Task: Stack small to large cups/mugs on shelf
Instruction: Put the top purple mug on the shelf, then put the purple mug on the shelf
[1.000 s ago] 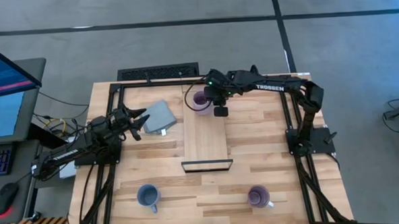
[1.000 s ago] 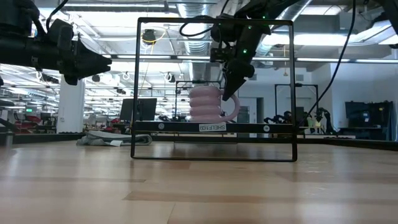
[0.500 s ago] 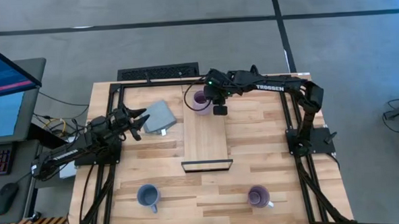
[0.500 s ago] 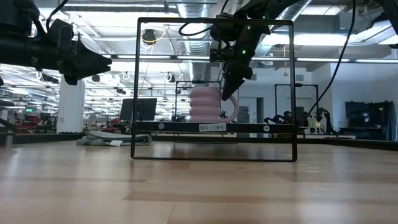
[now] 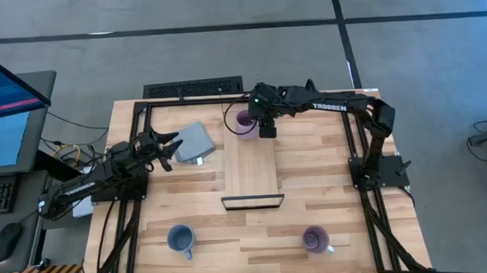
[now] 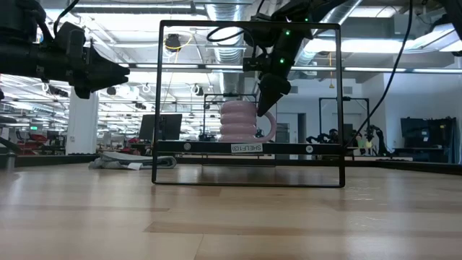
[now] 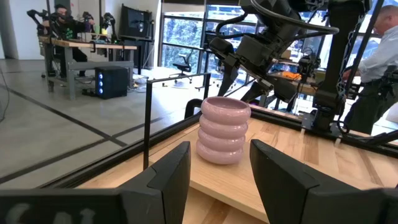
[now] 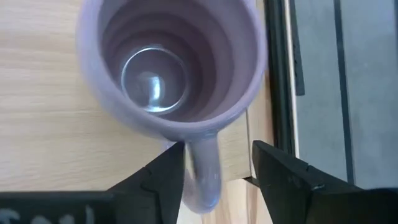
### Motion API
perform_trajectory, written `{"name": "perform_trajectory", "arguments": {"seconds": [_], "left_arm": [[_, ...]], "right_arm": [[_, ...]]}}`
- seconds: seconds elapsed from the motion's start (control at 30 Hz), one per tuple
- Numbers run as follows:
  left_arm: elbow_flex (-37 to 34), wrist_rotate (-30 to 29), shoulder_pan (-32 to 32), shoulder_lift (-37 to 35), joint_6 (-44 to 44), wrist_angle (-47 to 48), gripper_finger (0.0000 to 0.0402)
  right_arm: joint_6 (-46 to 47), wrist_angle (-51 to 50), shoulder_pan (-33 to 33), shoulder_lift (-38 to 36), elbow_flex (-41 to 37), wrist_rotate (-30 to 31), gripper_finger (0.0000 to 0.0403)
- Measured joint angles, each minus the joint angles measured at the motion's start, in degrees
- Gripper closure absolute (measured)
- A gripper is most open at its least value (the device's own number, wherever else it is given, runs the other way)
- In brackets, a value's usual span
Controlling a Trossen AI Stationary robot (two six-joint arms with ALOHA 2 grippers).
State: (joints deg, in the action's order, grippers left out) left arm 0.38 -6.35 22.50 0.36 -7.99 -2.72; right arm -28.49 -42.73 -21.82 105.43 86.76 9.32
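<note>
A lavender mug (image 5: pixel 244 122) stands upright on its base at the far end of the shelf (image 5: pixel 251 169), a pale wood board raised on a black frame (image 6: pixel 249 147). My right gripper (image 8: pixel 216 152) hangs open above the mug's handle (image 8: pixel 203 177) and points down, one finger on each side of the handle. A blue mug (image 5: pixel 180 237) and a second lavender mug (image 5: pixel 315 239) stand on the table near its front edge. My left gripper (image 5: pixel 168 147) waits open at the table's left, facing the shelf mug (image 7: pixel 222 130).
A folded grey-blue cloth (image 5: pixel 196 142) lies on the table between my left gripper and the shelf. The black metal frame (image 5: pixel 144 116) runs along the table's far and side edges. Bare slatted tabletop lies between the two front mugs.
My right gripper has risen a little above the lavender mug's handle. The mug has stayed upright on the far end of the shelf.
</note>
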Motion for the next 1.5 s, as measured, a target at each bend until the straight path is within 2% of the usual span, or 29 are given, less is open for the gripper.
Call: {"name": "perform_trajectory", "arguments": {"seconds": [0.23, 0.43, 0.5, 0.87, 1.07, 1.3, 1.4, 1.5], "left_arm": [[0.02, 0.0, -0.01, 0.0, 0.0, 0.0, 0.0244], [0.02, -0.01, -0.01, 0.02, 0.0, 0.0, 0.0244], [0.0, 0.0, -0.02, 0.01, 0.0, 0.0, 0.0244], [0.02, -0.02, -0.02, 0.0, 0.02, 0.0, 0.0244], [0.0, 1.19, 0.0, 0.02, 0.33, 0.2, 0.0244], [0.02, 1.51, -0.01, 0.0, 0.27, 0.26, 0.0244], [0.02, 2.25, -0.01, 0.01, 0.16, 0.39, 0.0244], [0.02, 3.43, -0.01, 0.02, 0.17, 0.62, 0.0244]], "right_arm": [[0.77, -3.48, 1.88, -0.32, -0.01, 0.43, 0.0199], [1.99, -5.15, 3.05, -1.68, 1.58, 3.08, 0.0198], [2.42, -5.77, 3.5, -1.88, 3.2, 3.0, 0.0198], [12.37, -23.02, 7.06, -1.84, 16.59, 2.65, 0.0204], [18.84, -33.63, 12.94, -2.23, 20.68, -1.08, 0.0205], [33.33, -39.78, 21.77, -8.19, 20.82, -1.74, 0.0206], [40.65, -39.58, 27.16, -11.31, 20.8, 0.17, 0.0204], [49.6, -41.08, 33.28, -13.64, 20.81, 5.34, 0.0204]]}}
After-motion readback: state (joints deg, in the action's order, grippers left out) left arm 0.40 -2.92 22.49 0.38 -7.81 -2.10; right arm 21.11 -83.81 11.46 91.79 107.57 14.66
